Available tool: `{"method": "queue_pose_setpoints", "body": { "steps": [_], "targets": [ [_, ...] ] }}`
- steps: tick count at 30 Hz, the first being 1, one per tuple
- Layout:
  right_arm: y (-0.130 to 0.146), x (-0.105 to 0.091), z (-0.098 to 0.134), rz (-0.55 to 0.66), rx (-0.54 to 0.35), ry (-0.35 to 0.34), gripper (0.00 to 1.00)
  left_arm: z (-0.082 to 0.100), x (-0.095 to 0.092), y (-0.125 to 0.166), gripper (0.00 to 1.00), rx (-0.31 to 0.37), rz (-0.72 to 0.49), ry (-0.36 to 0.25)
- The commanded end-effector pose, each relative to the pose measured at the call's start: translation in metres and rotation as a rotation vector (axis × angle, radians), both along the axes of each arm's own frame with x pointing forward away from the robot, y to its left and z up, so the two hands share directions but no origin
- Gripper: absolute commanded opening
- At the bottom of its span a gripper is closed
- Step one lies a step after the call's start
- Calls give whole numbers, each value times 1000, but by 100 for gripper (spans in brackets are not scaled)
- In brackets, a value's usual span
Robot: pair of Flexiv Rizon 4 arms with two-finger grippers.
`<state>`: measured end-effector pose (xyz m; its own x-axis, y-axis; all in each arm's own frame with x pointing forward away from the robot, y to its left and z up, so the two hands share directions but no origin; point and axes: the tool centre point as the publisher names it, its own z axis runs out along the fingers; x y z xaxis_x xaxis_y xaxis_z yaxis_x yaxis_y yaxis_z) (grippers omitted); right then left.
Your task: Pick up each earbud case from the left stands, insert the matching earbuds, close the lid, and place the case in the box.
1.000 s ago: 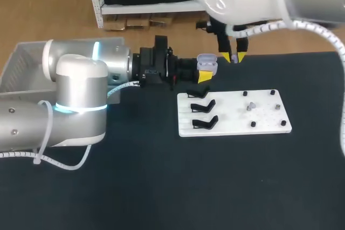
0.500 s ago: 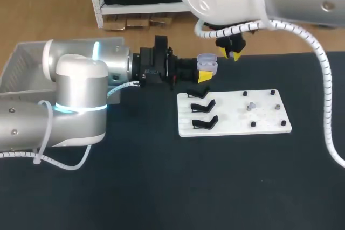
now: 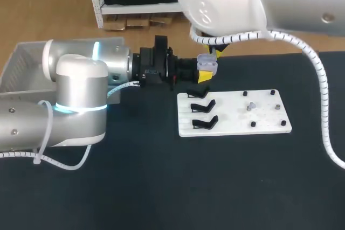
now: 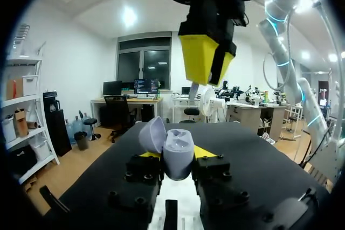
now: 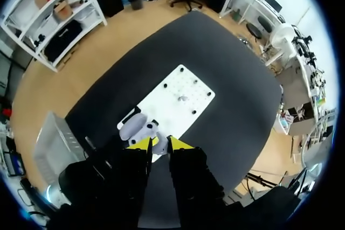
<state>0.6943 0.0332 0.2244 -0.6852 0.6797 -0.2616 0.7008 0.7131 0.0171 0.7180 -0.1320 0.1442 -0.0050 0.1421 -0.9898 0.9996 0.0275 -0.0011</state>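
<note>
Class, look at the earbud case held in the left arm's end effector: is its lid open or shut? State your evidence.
Open. The lid stands hinged back beside the earbud case body, baring its inner recess.

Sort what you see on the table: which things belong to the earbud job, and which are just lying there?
Job: case in left gripper, stands, earbud, white board, box.
Just there: pegs, black table.
</note>
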Motion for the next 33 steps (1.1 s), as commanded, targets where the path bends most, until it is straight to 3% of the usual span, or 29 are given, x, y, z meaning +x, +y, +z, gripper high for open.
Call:
{"method": "queue_pose_setpoints", "body": {
  "steps": [1,33],
  "targets": [
    [6,6,-10,18,-2,16,0,-2,-1,0,0,-7,4,-6],
    [3,13,-32,111,-24,74,0,-2,-1,0,0,-7,4,-6]
  ]
}}
